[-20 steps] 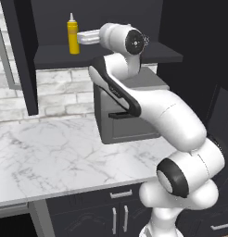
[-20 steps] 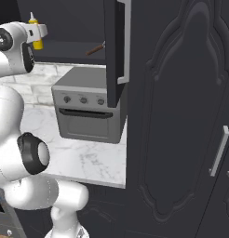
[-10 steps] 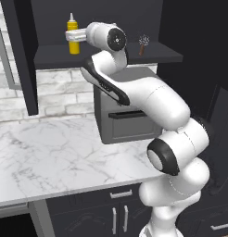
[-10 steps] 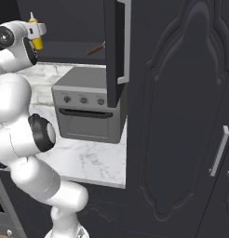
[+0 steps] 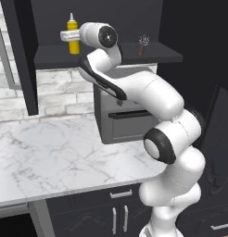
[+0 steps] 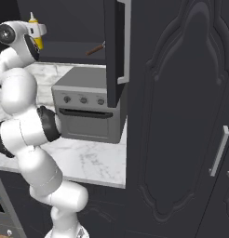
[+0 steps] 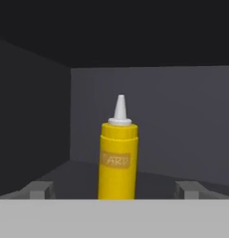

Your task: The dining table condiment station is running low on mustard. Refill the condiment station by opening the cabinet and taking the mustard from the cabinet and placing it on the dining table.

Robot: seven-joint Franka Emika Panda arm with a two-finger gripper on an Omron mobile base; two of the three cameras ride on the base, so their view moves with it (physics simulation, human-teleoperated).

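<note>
hand view: mustard stands upright, centred between the wide-open jaws.

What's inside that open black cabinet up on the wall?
On the cabinet shelf stands the mustard, upright, with a small brush-like item lying farther right. The open gripper faces the bottle. The arm hides part of the shelf.

I see a white, grey-veined marble desk running along a wall of pale brick tiles. A grey toaster oven sits at the desk's back right corner, against the wall. Under the desk's front edge are low dark cabinets with short silver handles. To the right stands a tall black panelled door with a silver bar handle.
</note>
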